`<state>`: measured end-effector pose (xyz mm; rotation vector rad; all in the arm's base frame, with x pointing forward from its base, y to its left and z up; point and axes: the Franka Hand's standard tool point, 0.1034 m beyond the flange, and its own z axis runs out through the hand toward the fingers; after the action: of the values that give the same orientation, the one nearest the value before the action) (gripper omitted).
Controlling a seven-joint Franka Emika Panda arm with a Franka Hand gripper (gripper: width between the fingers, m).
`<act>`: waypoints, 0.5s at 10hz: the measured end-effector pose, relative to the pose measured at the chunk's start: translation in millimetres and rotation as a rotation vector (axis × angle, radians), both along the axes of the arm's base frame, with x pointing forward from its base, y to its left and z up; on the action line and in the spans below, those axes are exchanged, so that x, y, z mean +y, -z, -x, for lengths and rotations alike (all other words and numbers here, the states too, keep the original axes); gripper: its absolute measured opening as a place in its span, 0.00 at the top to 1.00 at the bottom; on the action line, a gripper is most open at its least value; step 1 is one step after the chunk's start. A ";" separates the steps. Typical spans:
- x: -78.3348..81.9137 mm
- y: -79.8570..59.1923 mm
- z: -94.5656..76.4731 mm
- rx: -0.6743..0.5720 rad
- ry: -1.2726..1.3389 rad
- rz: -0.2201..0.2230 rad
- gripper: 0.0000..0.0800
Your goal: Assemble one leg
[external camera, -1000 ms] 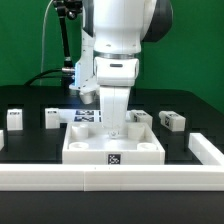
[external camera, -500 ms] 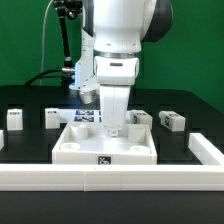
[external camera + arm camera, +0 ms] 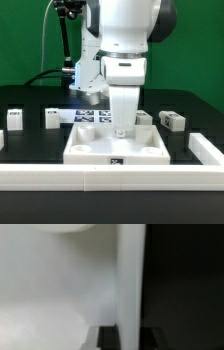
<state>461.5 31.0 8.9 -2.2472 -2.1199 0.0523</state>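
Single gripper (image 3: 122, 128), lowered onto the far middle part of the wide white panel (image 3: 88, 150), its tip at or touching the panel's top. The fingers merge into one white column, nearly closed and most likely pinching the panel. The blurred wrist view gives a pale surface beside a dark band, with a dark fingertip on each side of the panel's white rim. Count: one panel and four loose legs in clear sight. The first leg (image 3: 14, 119) and second leg (image 3: 52, 118) stand well apart from the gripper toward the exterior view's left. The third leg (image 3: 172, 120) and fourth leg stand toward its right, beyond the panel's edge. None touches the gripper. One marker board (image 3: 90, 115) lies behind the panel. A white rail (image 3: 110, 176) runs in front of it.
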 end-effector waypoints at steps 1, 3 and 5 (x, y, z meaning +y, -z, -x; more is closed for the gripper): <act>12.8 0.1 -4.4 -0.004 -0.007 -0.005 0.92; 38.2 0.7 -19.3 -0.020 -0.013 -0.016 0.92; 49.4 1.3 -26.7 -0.025 -0.002 -0.018 0.92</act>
<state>488.2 80.5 7.6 -2.2472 -2.1263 0.0051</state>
